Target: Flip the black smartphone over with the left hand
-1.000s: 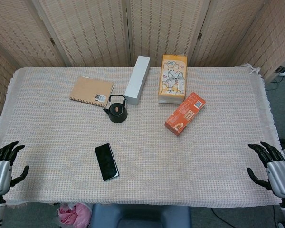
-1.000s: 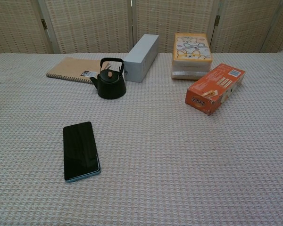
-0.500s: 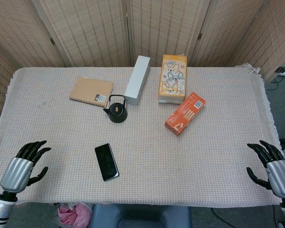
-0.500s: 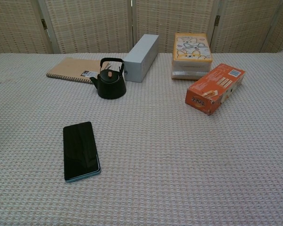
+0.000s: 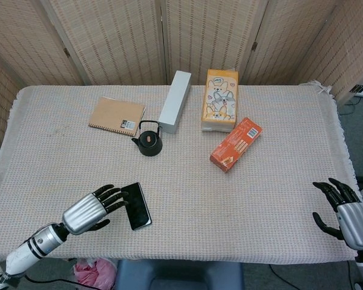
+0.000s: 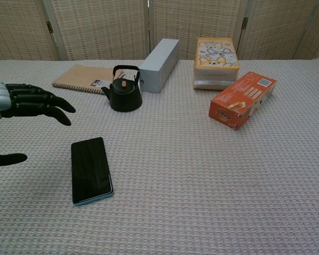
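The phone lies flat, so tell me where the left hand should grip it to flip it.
Probably the phone's long left edge, from the left hand's side. It lies flat, screen up, so fingers likely must lift that nearest thin edge; the cloth there is bare.

The head view looks steeply down from high above the near edge of the table (image 5: pixel 278 199), taking in the whole cloth-covered top and the wicker screen (image 5: pixel 121 36) behind. The chest view sits lower and closer, facing obliquely down across the table toward the same screen. Both share the smartphone (image 6: pixel 90 170), the teapot (image 6: pixel 123 90) and the boxes at the far side.
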Action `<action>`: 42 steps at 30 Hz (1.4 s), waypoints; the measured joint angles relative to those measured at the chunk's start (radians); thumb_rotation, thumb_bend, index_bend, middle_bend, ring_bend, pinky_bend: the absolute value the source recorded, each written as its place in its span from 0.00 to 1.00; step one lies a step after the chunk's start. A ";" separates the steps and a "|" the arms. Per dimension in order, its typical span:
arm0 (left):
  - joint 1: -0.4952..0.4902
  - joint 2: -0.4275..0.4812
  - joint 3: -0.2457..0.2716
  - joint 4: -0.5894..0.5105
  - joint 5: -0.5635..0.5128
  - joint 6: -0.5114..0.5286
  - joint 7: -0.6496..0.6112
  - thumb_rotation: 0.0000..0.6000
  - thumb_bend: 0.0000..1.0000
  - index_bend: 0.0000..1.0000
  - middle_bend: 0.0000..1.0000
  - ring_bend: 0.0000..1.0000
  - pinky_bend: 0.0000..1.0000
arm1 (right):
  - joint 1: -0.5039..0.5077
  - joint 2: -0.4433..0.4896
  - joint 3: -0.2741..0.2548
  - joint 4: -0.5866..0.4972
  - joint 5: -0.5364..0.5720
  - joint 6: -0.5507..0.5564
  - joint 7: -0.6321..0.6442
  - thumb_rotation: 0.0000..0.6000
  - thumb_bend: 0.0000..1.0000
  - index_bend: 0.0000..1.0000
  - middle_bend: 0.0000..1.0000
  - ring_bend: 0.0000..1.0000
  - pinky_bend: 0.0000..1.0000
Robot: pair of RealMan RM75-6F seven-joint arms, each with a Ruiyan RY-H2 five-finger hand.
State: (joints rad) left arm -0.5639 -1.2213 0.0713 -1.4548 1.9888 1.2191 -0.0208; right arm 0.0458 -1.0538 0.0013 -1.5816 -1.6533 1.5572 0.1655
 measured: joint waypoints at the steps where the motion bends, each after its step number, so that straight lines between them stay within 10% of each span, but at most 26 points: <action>1: -0.014 -0.006 0.000 0.001 0.005 -0.021 0.008 1.00 0.34 0.19 0.11 0.13 0.19 | 0.000 0.001 0.000 -0.001 0.001 0.000 -0.001 1.00 0.30 0.19 0.23 0.12 0.18; 21: -0.201 -0.125 -0.012 -0.008 -0.058 -0.350 0.267 1.00 0.34 0.17 0.04 0.04 0.18 | -0.006 -0.002 0.000 -0.002 0.026 -0.012 -0.004 1.00 0.30 0.19 0.23 0.12 0.18; 42: -0.194 -0.164 0.031 0.015 -0.141 -0.367 0.352 1.00 0.34 0.17 0.02 0.02 0.18 | -0.002 0.000 0.002 -0.009 0.035 -0.022 -0.011 1.00 0.30 0.19 0.23 0.12 0.18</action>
State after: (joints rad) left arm -0.7577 -1.3853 0.1022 -1.4396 1.8474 0.8522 0.3308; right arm 0.0433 -1.0538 0.0033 -1.5910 -1.6187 1.5352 0.1544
